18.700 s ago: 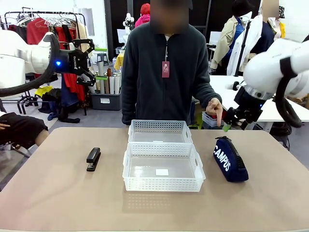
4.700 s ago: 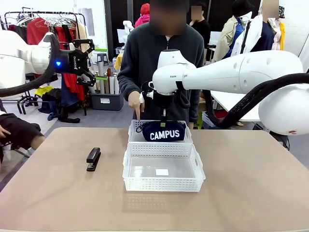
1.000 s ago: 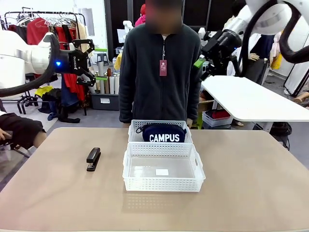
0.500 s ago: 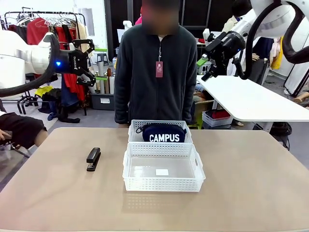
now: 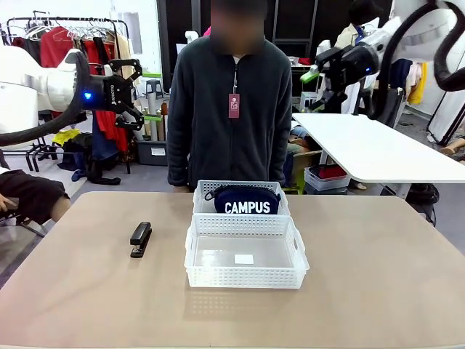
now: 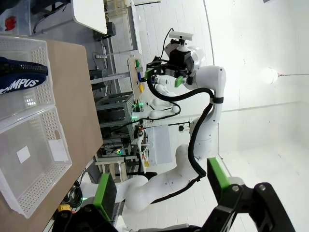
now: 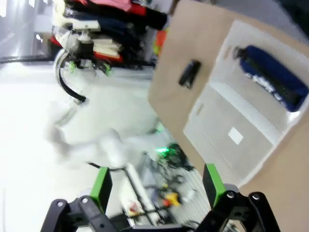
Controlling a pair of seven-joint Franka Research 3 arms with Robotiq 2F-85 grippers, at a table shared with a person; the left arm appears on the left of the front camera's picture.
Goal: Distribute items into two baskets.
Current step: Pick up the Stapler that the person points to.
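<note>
Baskets front and centre: the near basket (image 5: pixel 245 278), translucent white plastic with perforated lattice walls, sits mid-table on the tan tabletop (image 5: pixel 378 291), with a small white label (image 5: pixel 244 259) on its floor. Left of the near basket, well apart from it, the small black desk stapler (image 5: pixel 140 239) lies flat on the table. Right against the near basket's far wall stands the far basket (image 5: pixel 211 190), its identical twin. In there goes the navy blue fabric pouch (image 5: pixel 247 201), propped up with its white "CAMPUS" lettering facing us. Beyond that, a person in a dark fleece (image 5: pixel 232 123) stands at the table's far edge. High above and left of the near basket, the left gripper (image 5: pixel 136 94) hovers with jaws spread wide and empty. High up to the right, the right gripper (image 5: pixel 314 83) hangs in the air, green pads apart, holding nothing.
</note>
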